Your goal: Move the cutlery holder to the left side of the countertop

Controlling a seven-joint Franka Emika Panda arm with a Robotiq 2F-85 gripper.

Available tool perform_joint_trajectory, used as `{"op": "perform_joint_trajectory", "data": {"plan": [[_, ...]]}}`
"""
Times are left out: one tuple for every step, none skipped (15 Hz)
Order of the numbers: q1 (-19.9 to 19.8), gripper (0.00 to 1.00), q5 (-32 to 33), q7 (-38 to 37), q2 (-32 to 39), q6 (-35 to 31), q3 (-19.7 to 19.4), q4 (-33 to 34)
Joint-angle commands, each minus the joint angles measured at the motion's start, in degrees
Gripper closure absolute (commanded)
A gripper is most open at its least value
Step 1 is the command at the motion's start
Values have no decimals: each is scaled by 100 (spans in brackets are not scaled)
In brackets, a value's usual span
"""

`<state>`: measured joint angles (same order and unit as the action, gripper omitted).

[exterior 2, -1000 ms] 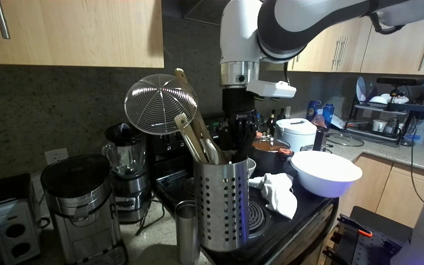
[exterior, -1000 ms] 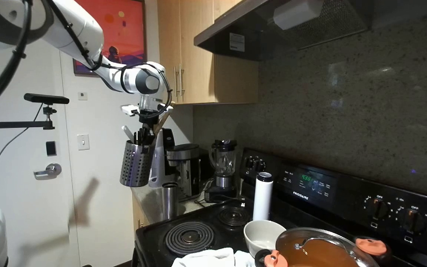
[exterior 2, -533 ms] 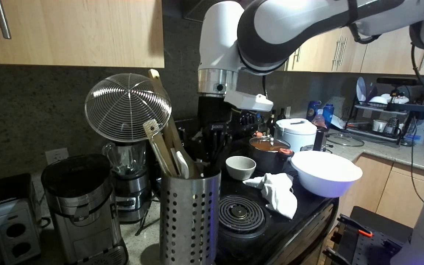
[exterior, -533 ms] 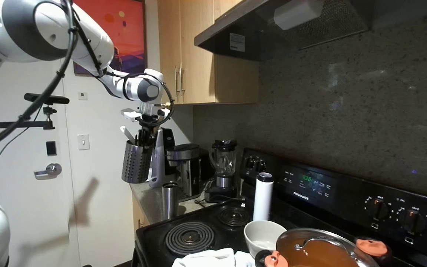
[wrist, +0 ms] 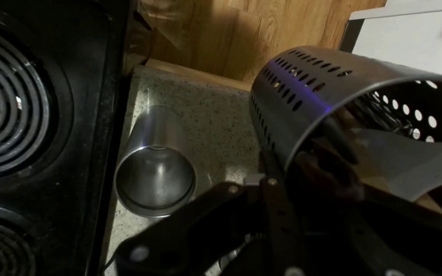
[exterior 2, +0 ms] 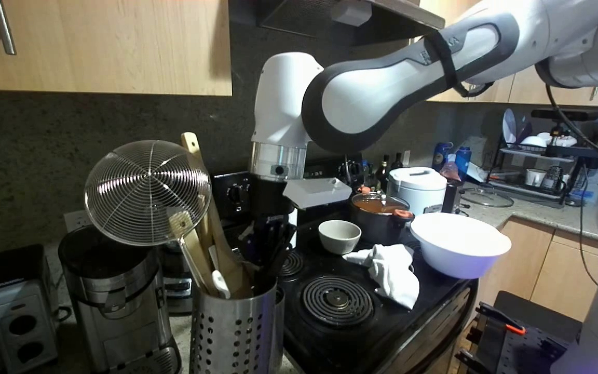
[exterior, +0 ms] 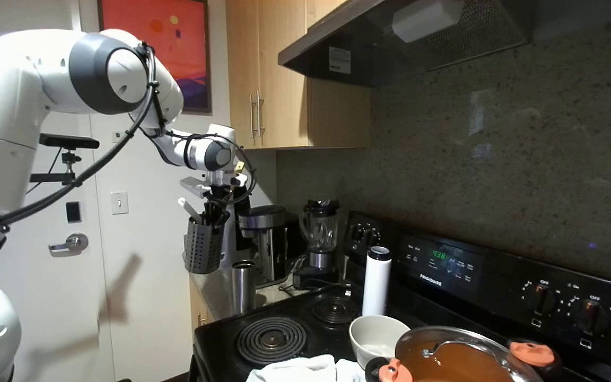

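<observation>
Kitchen corner, speckled backsplash [exterior: 470,170] at the back. Your fingers [wrist: 280,218] are pinched on the rim wall of the cutlery holder [wrist: 309,96]; prob. a finger outside, its mate inside, tho inner side's too dark to be sure. Why the rim: mouth's packed w/ wooden utensils [exterior 2: 225,249] + a wire strainer [exterior 2: 148,192], and thin wall's easy to pinch. Side hold hangs the wt off to one side, so I'd expect swing if you rush. Holder's approx upright, looks aloft by the L end of the bench [wrist: 221,115], overlapping its front edge in wrist view w/ floor [wrist: 213,38] beyond. Gap under base: can't tell.

Steel tumbler [wrist: 155,165] stands between holder and stove [wrist: 90,96], apart from holder in wrist view. Holder's out near the edge presumably to give tumbler room. Judging by pose you're late in the job, about to lower. Bring it in from the edge first, else base may overhang. Watch strainer: in an exterior view it overlaps the coffee maker [exterior 2: 112,306]; depth unclear, could clip. Don't let go till base is flat on bench.
</observation>
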<state>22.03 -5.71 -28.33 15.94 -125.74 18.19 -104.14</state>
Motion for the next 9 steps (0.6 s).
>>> {"op": "perform_joint_trajectory", "data": {"plan": [[205, 95, 269, -16, 147, -380, -128, 107], [244, 95, 367, -45, 173, -500, -158, 65], [276, 96, 461, -69, 205, -606, -192, 26], [306, 95, 536, -105, 236, -720, -231, -11], [334, 95, 594, -130, 266, -813, -273, -38], [367, 95, 673, -164, 303, -896, -324, -58], [376, 95, 716, -179, 329, -977, -371, -107], [391, 95, 764, -213, 356, -1054, -420, -145], [405, 95, 834, -239, 387, -1125, -483, -201]]}}
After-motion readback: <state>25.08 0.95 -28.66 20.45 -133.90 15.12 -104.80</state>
